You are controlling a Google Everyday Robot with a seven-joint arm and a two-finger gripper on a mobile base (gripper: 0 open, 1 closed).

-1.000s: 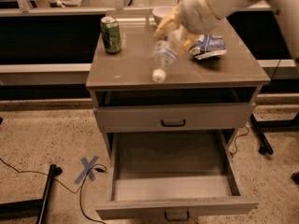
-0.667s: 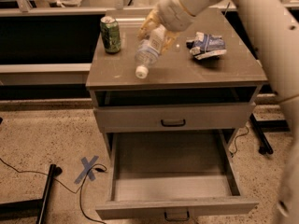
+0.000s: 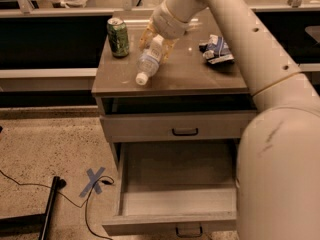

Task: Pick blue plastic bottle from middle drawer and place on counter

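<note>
The blue plastic bottle [image 3: 149, 61] is clear with a white cap and pale label. It hangs tilted, cap down toward the front left, over the left middle of the counter [image 3: 200, 76]. My gripper [image 3: 157, 40] is opening on the bottle's upper end, its yellowish fingers around it. The cap end is at or just above the counter surface; I cannot tell if it touches. The middle drawer [image 3: 175, 184] stands pulled open below, its box interior bare.
A green soda can [image 3: 118, 37] stands upright at the counter's back left, close to the bottle. A crumpled blue-white snack bag [image 3: 216, 49] lies at the right. My pale arm [image 3: 280, 149] fills the right side. A cable and blue tape cross [image 3: 95, 180] lie on the floor.
My gripper has carried the bottle leftward and down across the counter, toward the green can. The arm now covers more of the right side.
</note>
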